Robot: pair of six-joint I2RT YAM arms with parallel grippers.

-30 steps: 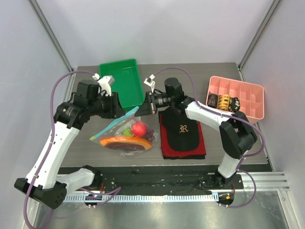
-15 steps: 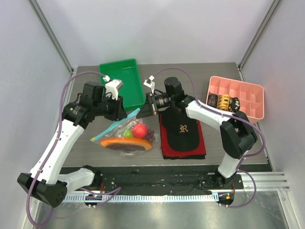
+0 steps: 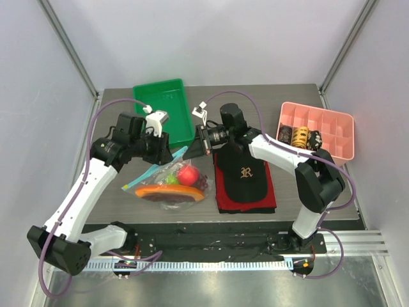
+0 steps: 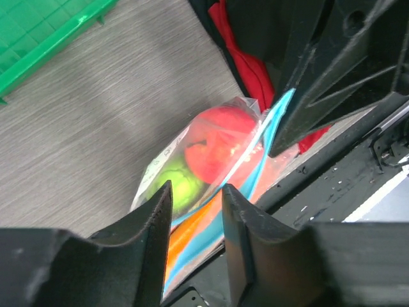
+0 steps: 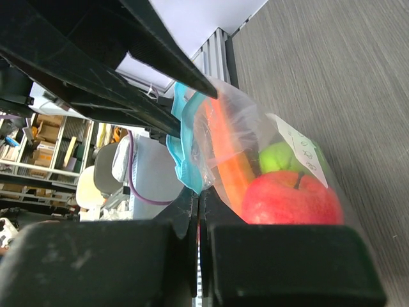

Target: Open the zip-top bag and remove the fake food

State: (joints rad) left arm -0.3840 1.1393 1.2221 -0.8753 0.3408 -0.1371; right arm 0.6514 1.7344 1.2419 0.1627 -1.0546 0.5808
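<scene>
The zip-top bag (image 3: 165, 184) lies at the table's middle left, its blue zip strip (image 3: 167, 165) raised toward the right. Inside are the fake food pieces: a red apple (image 3: 186, 173), a green piece (image 3: 171, 179), an orange-rimmed melon slice (image 3: 167, 192) and dark grapes (image 3: 202, 183). My right gripper (image 3: 192, 146) is shut on the strip's upper end (image 5: 192, 167); the apple (image 5: 287, 199) hangs below. My left gripper (image 3: 169, 153) is open, and its fingers (image 4: 156, 214) straddle the strip (image 4: 206, 220), which runs right at the right-hand finger. The apple (image 4: 223, 139) and the green piece (image 4: 176, 185) show beyond them.
A green tray (image 3: 163, 110) stands at the back behind the left gripper. A black cap (image 3: 243, 173) lies on a red cloth (image 3: 221, 199) just right of the bag. A pink divided box (image 3: 332, 125) holding dark and yellow items stands at the back right.
My left gripper has moved right and down toward the bag and now stands over the zip strip. The right gripper holds the strip's end as before.
</scene>
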